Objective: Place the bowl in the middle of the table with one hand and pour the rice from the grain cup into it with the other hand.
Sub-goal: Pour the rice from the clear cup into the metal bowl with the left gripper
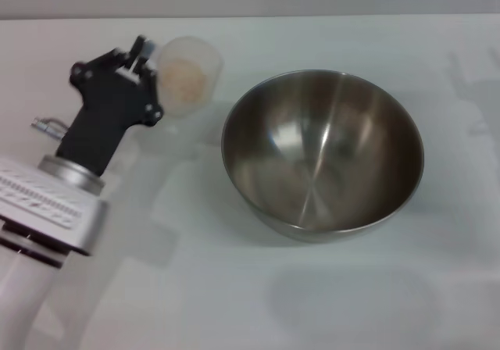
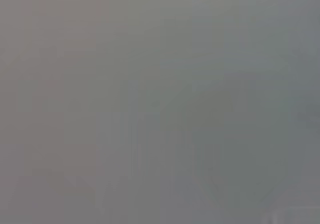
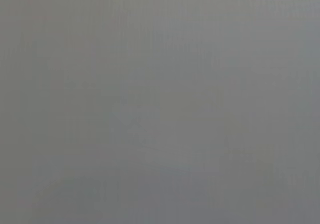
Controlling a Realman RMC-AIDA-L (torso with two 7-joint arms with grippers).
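The steel bowl stands on the white table, a little right of the middle, and its inside shows no grains. The clear grain cup is to its left with beige rice inside. My left gripper is at the cup's left side, its black fingers closed together on the cup's edge where the handle is; the handle itself is hidden. The cup casts a faint shadow on the table. The right gripper is out of view. Both wrist views show only flat grey.
The left arm's white and silver wrist fills the lower left of the head view. The table's far edge runs along the top. Faint shadows lie on the table at the far right.
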